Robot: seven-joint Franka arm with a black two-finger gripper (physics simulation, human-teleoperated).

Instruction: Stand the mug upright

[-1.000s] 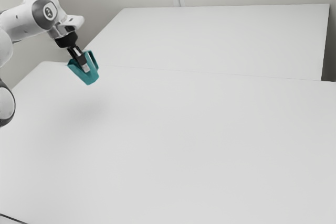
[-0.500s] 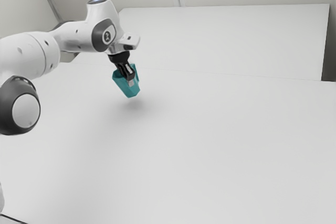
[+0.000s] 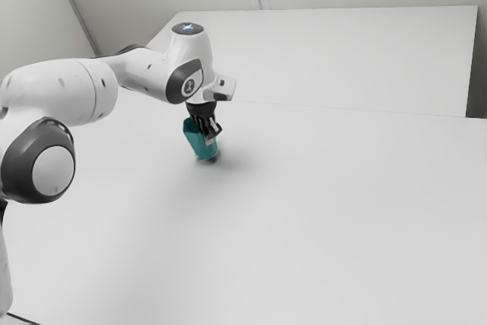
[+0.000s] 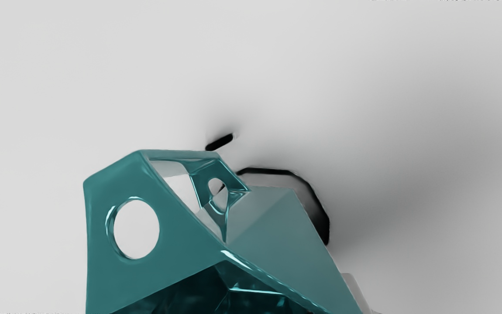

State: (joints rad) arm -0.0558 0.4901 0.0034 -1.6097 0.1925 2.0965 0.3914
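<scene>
In the exterior view my gripper [image 3: 209, 133] points down at the table, shut on the teal mug [image 3: 197, 141]. The mug leans a little, its wider end up toward the exterior view's left and its narrow end low, with a dark shadow right at the table. Whether it rests on the surface I cannot tell. In the wrist view my gripper [image 4: 334, 303] is mostly hidden by the mug [image 4: 277, 235]; a pale fingertip [image 4: 355, 290] shows beside its wall. The mug's dark opening faces my hand, and its angular handle [image 4: 102, 261] has a round hole.
The white table [image 3: 304, 218] stretches toward the exterior view's right and near side. A second white surface [image 3: 327, 55] stands behind it. A dark cable [image 3: 23, 318] lies at the near left corner of the exterior view.
My hand has carried the mug toward the exterior view's right and down to near the table. The mug has turned closer to vertical, and its shadow has drawn in to its lower end.
</scene>
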